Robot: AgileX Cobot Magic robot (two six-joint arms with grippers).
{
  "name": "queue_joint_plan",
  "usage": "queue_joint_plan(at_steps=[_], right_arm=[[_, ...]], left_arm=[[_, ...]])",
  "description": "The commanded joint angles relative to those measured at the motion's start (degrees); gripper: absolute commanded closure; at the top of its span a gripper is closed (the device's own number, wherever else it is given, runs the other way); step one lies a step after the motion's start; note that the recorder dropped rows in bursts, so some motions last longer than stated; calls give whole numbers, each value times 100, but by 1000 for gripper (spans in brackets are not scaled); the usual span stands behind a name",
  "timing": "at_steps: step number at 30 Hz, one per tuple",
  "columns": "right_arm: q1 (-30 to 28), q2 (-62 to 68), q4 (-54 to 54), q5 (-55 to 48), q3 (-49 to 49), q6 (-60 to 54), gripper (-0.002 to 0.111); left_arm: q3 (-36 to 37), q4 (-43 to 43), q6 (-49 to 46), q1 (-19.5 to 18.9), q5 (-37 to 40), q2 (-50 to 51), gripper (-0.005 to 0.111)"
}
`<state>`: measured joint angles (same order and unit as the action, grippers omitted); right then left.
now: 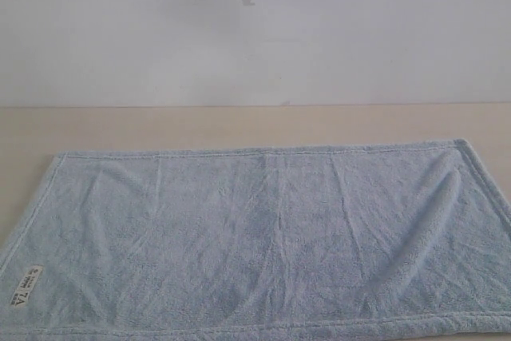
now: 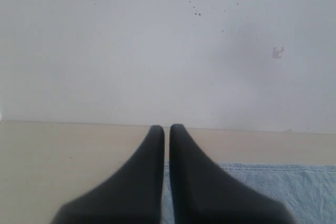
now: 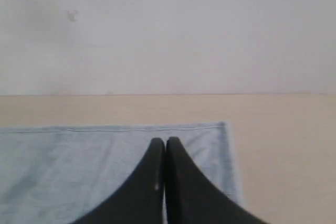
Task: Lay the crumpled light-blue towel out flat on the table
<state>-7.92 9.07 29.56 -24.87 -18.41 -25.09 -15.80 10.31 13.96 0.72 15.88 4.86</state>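
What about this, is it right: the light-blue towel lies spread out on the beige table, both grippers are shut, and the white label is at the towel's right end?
Not quite. The white label sits at the left end of the towel, as the exterior view shows. The rest holds: the towel lies spread out on the table, and the left gripper and right gripper are both shut.

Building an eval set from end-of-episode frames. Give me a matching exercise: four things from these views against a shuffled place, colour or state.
Things:
1. towel
2. label
3. left gripper
4. table

Descriptions:
A. pale beige, bare strip along the wall
B. fingers closed together, nothing between them
C. light blue, spread out, a few shallow creases
D. white, at the towel's corner, lower left in the exterior view

Pairs: 1-C, 2-D, 3-B, 4-A
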Motion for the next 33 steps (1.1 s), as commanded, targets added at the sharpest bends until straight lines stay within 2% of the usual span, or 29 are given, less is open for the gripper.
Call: queue_joint_plan(at_steps=[1, 4, 7, 10, 12, 30, 32, 33], right_arm=[[-152, -861, -2804, -105, 471, 2160, 108], [0, -907, -3469, 75, 955, 3476, 108], [177, -907, -4001, 455, 1429, 3871, 108], [259, -907, -4082, 860, 1841, 4097, 108], [280, -907, -3939, 595, 1841, 3998, 108], [280, -907, -3890, 749, 1841, 4012, 108], [280, -907, -3890, 749, 1841, 4012, 108], [280, -907, -3890, 749, 1841, 4012, 108]], left_arm=[[23, 7, -35, -15, 11, -7, 103], [23, 7, -35, -15, 13, -7, 103], [23, 7, -35, -15, 41, -51, 103], [23, 7, -35, -15, 30, -51, 103], [23, 7, -35, -15, 30, -51, 103], [23, 7, -35, -15, 7, -51, 103], [23, 7, -25, -51, 248, -135, 103], [23, 141, -25, -175, 668, -331, 103]])
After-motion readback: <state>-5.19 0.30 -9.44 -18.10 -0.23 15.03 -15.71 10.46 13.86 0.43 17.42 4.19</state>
